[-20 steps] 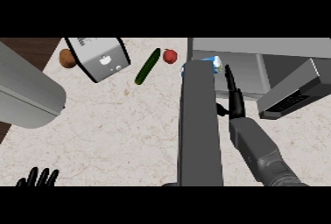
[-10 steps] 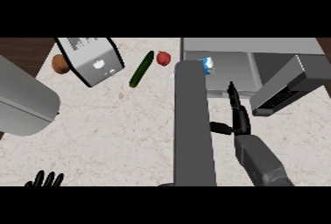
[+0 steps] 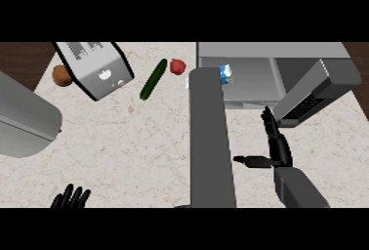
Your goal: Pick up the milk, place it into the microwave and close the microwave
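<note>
The milk carton (image 3: 225, 74), white with blue print, stands inside the microwave (image 3: 288, 56) near its left wall, mostly hidden by the door. The grey microwave door (image 3: 210, 141) stands open, reaching toward the view's lower edge. My right hand (image 3: 276, 146) sits to the right of the door, in front of the microwave's opening, fingers straight and thumb out toward the door, holding nothing. Only the fingers of my left hand (image 3: 71, 197) show, resting open at the lower left edge.
A cucumber (image 3: 153, 79), a red fruit (image 3: 177, 66) and a brown potato (image 3: 63, 75) lie at the back. A silver box (image 3: 97, 68) tilts beside them. A big grey cylinder (image 3: 22, 122) fills the left side.
My right hand has pulled back out of the microwave toward the counter's front. The milk stays inside. The view has shifted so the door and the items sit further left.
</note>
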